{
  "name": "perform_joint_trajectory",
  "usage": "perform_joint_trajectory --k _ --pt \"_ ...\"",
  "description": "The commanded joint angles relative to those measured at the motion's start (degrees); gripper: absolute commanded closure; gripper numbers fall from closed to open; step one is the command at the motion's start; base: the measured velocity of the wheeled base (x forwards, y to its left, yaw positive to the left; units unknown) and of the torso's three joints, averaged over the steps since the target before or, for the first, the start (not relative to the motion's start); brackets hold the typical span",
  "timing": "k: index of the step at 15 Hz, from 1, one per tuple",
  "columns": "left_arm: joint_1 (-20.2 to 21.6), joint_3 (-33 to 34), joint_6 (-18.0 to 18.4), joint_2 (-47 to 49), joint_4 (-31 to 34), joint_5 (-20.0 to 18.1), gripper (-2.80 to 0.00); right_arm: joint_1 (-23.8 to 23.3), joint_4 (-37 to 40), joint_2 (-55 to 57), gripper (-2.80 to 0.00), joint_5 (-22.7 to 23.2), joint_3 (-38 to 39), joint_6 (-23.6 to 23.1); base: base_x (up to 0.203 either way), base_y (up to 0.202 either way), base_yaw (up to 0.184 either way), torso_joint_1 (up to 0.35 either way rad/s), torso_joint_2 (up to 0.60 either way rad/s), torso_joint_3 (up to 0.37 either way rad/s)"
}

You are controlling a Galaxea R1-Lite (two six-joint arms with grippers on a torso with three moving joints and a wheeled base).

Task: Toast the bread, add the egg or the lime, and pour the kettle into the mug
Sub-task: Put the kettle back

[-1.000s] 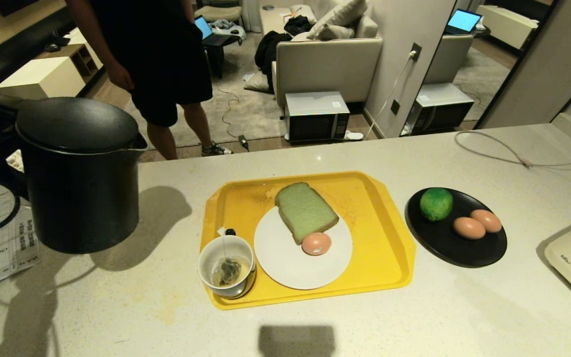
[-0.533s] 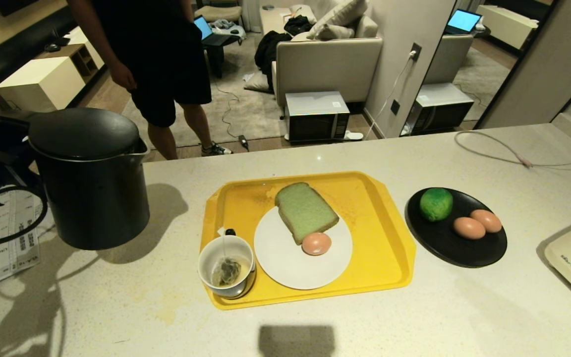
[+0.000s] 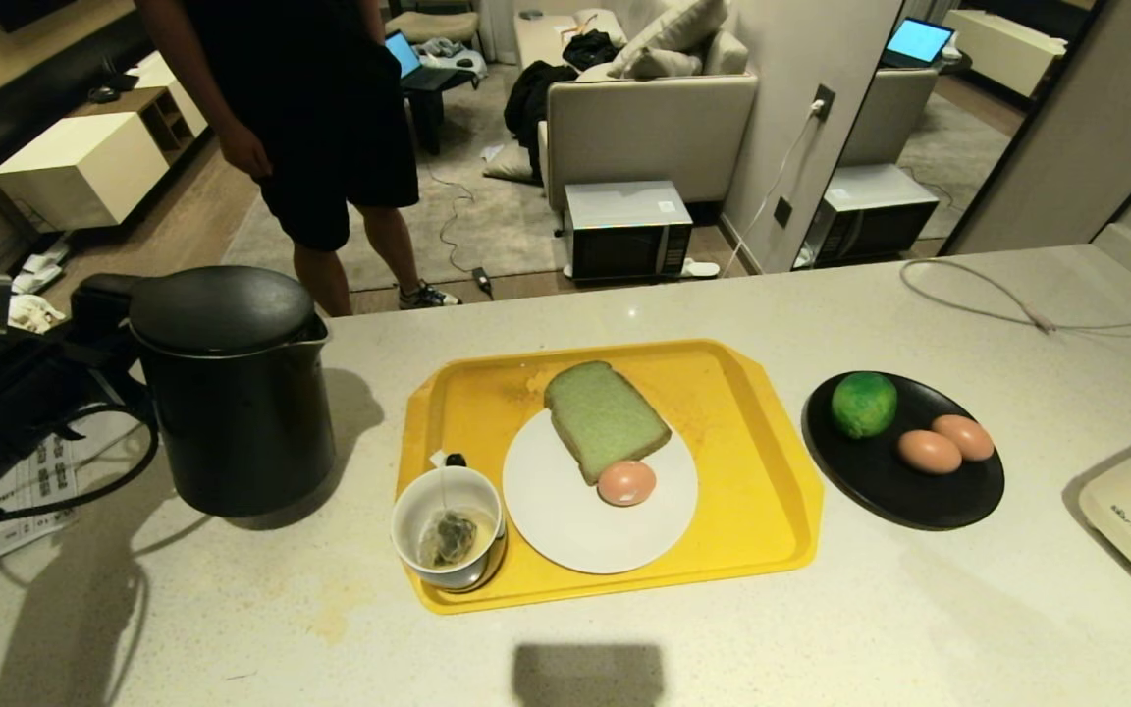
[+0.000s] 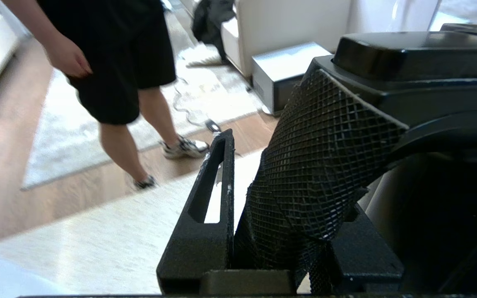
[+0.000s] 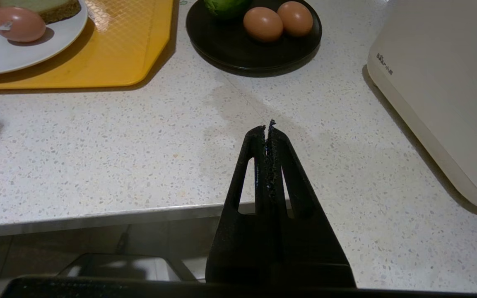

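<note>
The left gripper (image 4: 238, 198) clamped the kettle (image 3: 232, 393) by its handle (image 4: 325, 165) above the counter (image 3: 624, 648); the right gripper's (image 5: 268, 128) fingers were pressed together.

Black kettle (image 3: 232, 393) upright left of mug (image 3: 448, 527); green bread (image 3: 605, 417) touching egg (image 3: 626, 482).

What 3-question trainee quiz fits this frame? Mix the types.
1. True or false: the kettle stands on the yellow tray.
2. The egg on the white plate lies beside: A) the lime B) the bread C) the mug
3. The left gripper is shut on the kettle's ____.

Key: 1 false; 2 B; 3 handle.
</note>
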Motion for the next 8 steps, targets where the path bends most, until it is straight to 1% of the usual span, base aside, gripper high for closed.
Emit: perform_joint_trajectory --k 1,4,8 --pt "-1.1 0.0 0.3 2.7 -0.5 -0.2 0.0 0.0 0.0 0.0 0.0 0.0 0.1 0.0 0.0 0.0 0.0 0.0 0.0 0.0" --pt "-2.0 -1.0 0.4 4.8 -0.5 -0.1 0.0 0.0 0.0 0.0 0.0 0.0 0.1 0.0 0.0 0.0 0.0 0.0 0.0 0.0" --pt "-2.1 -5.0 0.1 7.8 -0.5 -0.1 0.0 0.0 0.0 0.0 0.0 0.0 0.1 0.0 0.0 0.0 0.0 0.0 0.0 0.0"
